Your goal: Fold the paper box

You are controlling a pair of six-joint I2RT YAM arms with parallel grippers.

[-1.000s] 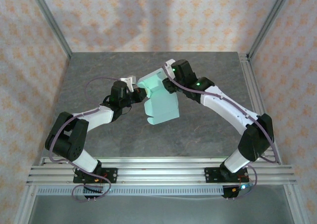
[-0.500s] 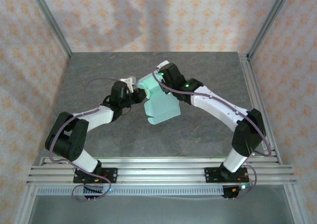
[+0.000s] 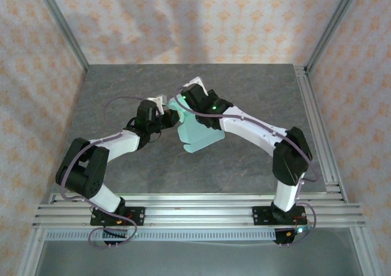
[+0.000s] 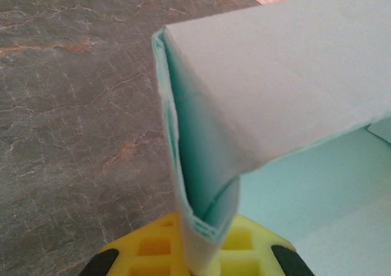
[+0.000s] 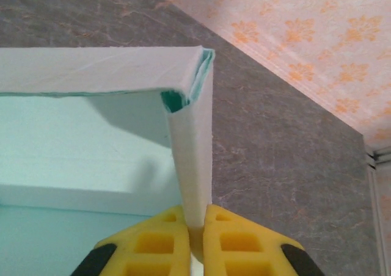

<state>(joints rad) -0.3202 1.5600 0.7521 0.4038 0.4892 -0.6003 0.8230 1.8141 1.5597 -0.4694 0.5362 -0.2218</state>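
Since a second ago, the right arm has swung over to the left, and its black right gripper (image 3: 185, 100) has pinched shut on the far side of the pale mint-blue thin card paper box (image 3: 198, 135).

Closest to us, silver metal rails (image 3: 195, 209) run along the near edge, and both arms are bolted there. Past them is the grey stone-look table top (image 3: 256, 160). The paper box is in the middle of it, half folded, with some walls standing up.

The left gripper (image 3: 166, 116) is at the box's left side. In the left wrist view, its yellow pads (image 4: 153, 245) squeeze tight on a folded, upright wall of card. In the right wrist view, the right gripper's yellow pads (image 5: 153, 239) press together on a thin upright wall, just below a corner of the box.

Farthest back stands a wall with orange flower shapes (image 3: 183, 25).
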